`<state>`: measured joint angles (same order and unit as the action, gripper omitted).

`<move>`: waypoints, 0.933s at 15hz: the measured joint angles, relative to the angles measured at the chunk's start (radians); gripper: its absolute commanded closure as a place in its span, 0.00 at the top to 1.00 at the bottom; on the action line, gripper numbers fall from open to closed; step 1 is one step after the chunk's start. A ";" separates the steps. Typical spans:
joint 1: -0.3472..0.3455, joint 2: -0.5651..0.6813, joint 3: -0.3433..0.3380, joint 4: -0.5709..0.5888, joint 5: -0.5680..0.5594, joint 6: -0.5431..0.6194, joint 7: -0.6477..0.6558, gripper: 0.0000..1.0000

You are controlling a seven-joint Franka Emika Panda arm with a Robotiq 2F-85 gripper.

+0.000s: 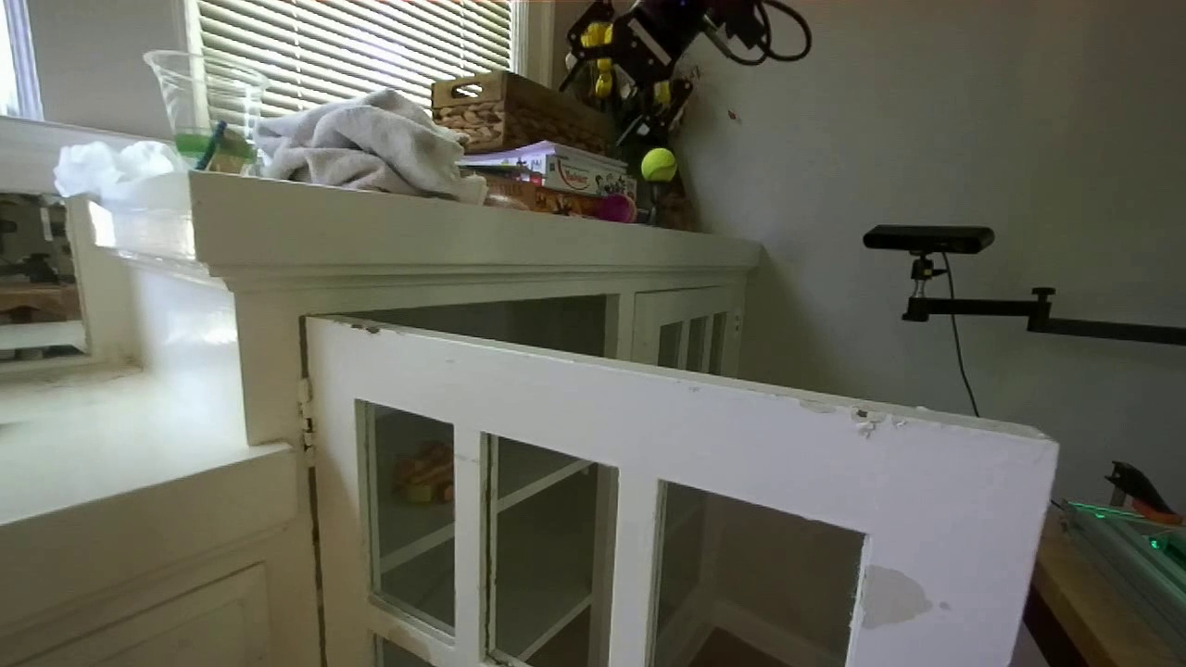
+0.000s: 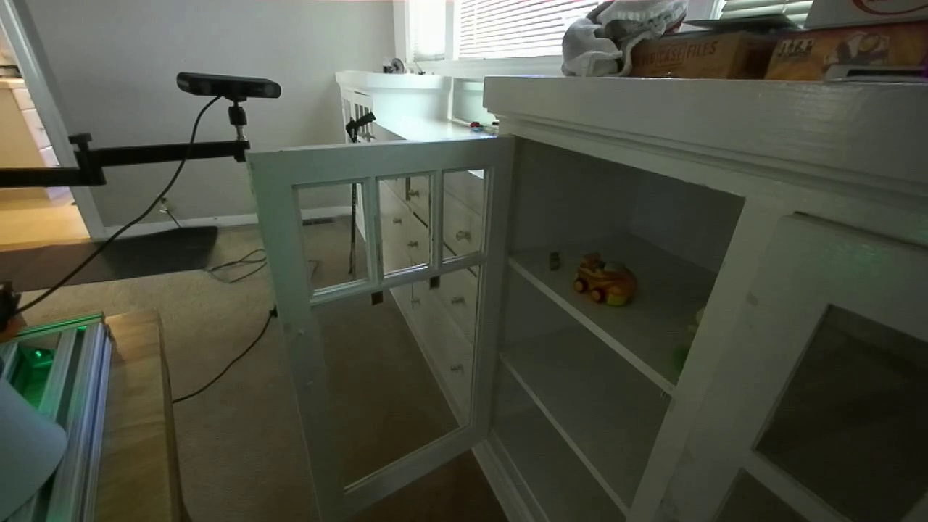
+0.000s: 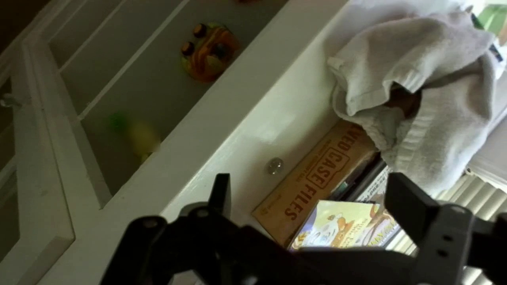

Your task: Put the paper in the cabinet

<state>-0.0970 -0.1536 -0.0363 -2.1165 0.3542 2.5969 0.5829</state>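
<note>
Good room at the front: the glass-paned door [image 1: 639,537] of the cabinet [image 2: 725,109] stands swung well out in both exterior views, its chipped top edge jutting into the room, leaving the way in to the shelves bare. An orange toy car [image 2: 607,280] sits on the upper shelf [image 2: 645,326], back from the front edge. Up top, a glossy white strip runs between the cabinet's edge and a brown box [image 3: 313,178]; a grey towel [image 3: 455,111] bunches against one end of it.

Now me: my arm [image 1: 672,28] comes in from the top of an exterior view, slanted downward, cables looping beside it. In the wrist view the cabinet's edge cuts a steep diagonal past my gripper [image 3: 309,192], so I'm turned askew to it. How high I hang, I can't tell.

And my fingers [image 3: 221,194]: spread wide, just air between the tips, the brown box and a bright picture-covered box [image 3: 340,225] showing beyond the gap. The paper? I can't tell which it is; a crumpled white thing [image 1: 120,167] lies at the cabinet's corner, too washed-out to name.
</note>
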 measured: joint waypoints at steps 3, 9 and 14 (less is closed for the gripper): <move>0.008 0.063 -0.006 0.032 0.086 0.082 -0.009 1.00; 0.012 0.180 -0.005 0.099 0.242 0.187 -0.110 1.00; 0.010 0.229 -0.001 0.144 0.406 0.203 -0.256 1.00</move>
<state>-0.0871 0.0751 -0.0370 -1.9723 0.7602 2.7995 0.3271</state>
